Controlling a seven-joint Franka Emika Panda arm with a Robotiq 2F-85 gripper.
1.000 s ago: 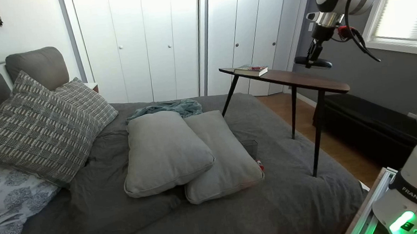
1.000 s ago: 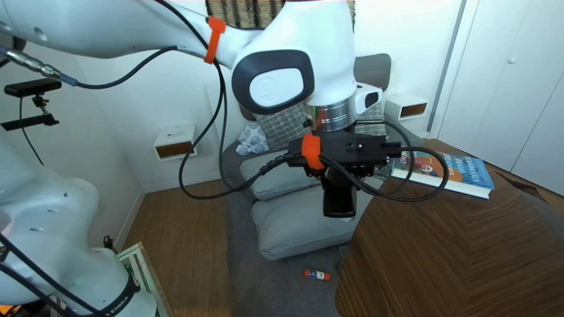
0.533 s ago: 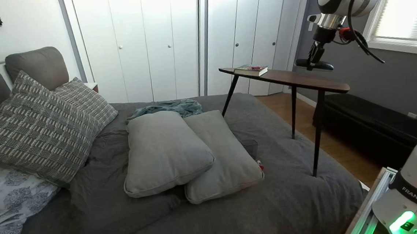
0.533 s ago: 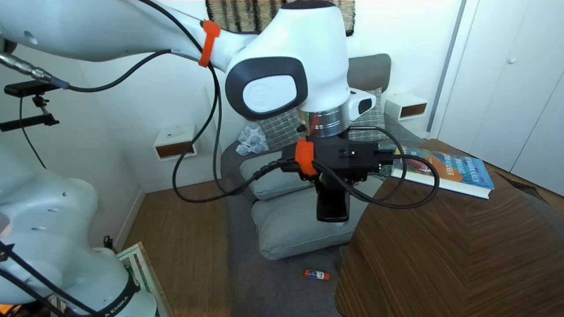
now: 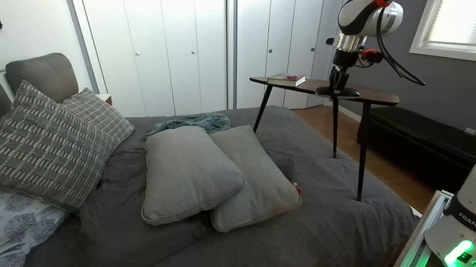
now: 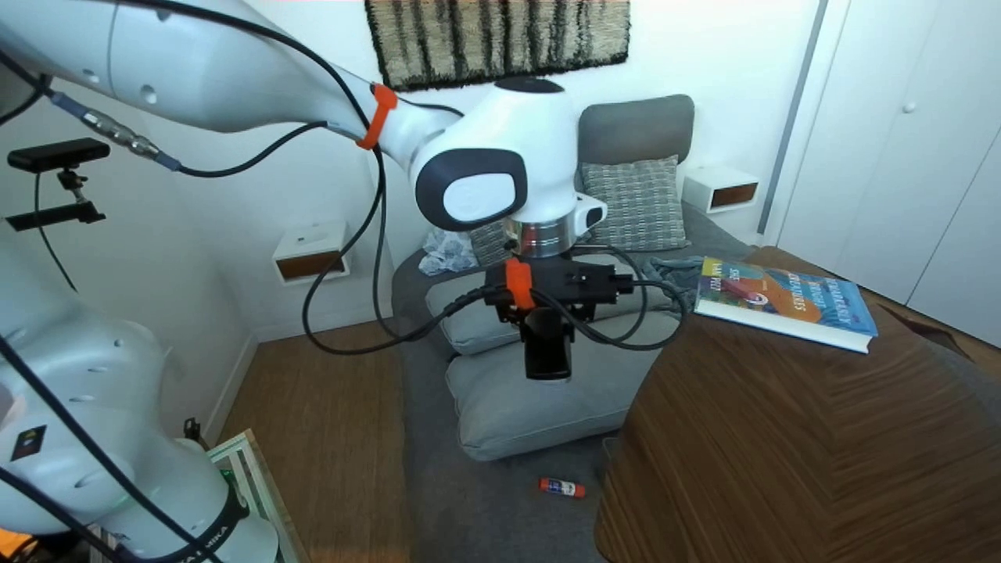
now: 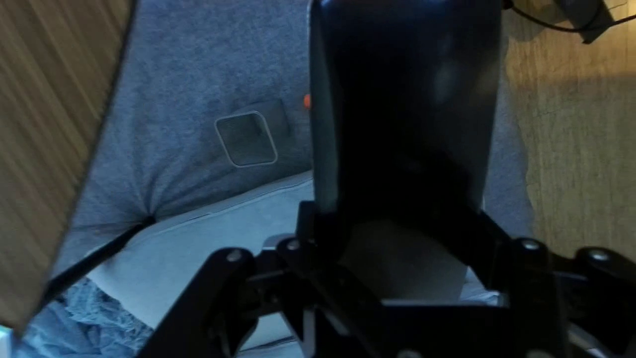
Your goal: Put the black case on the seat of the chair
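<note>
The black case, flat, oblong and shiny, shows in both exterior views and fills the upper middle of the wrist view. My gripper is shut on the case's sides and holds it in the air, roughly level. In an exterior view the case overlaps the table's right part; in another exterior view it hangs left of the table's edge, in front of the grey pillows. The wrist view shows the bed below it. The fingertips are dark and partly merge with the case. No chair shows clearly.
A wooden table stands on the bed with a book on it. Grey pillows, a glue stick and a clear square container lie on the bed. A long black bench stands by the wall.
My arm has moved left and lower in an exterior view, and left and farther from the camera in another exterior view. The black case has moved with the gripper, still held.
</note>
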